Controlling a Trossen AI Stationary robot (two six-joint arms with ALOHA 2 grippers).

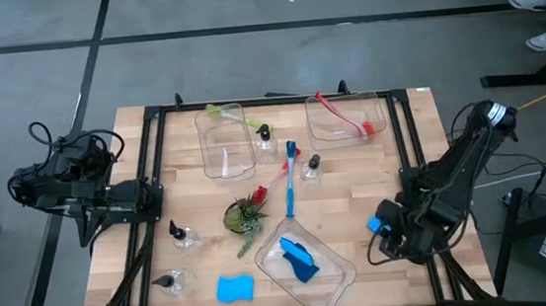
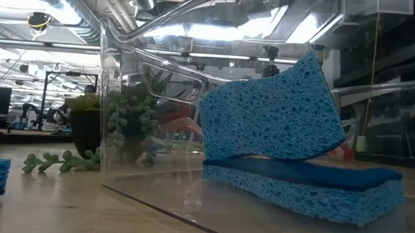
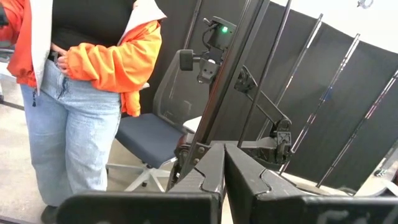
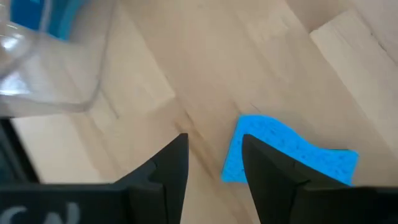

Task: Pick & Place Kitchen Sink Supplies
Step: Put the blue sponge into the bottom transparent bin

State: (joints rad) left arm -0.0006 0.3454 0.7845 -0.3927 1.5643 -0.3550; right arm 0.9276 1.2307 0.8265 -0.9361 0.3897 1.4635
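Sponge [image 4: 292, 152] lies beside your right end effector [image 4: 214, 163], whose narrowly parted fingers could push it off the desk [image 1: 355, 180] edge; left end effector [image 3: 224, 180] rests closed.

The desk [image 1: 355, 180] is pale wood in butcher-block strips, with a smooth, matt face and visible grain. A black metal frame [image 1: 278, 100] runs along its edges. The bin [image 1: 329, 267] at the near edge is clear, glossy plastic that throws bright reflections. The two sponges [image 2: 289, 143] inside it are blue foam, porous and rough, fully matt. A third sponge [image 4: 287, 151], by the right gripper [image 4: 214, 163], has the same pitted texture. The gripper's fingers [image 4: 163, 177] are dark, matt plastic. The bottles [image 1: 312, 169] are clear and shiny with black pump tops. The person [image 3: 81, 87] beyond the desk wears an orange cloth jacket and blue denim.
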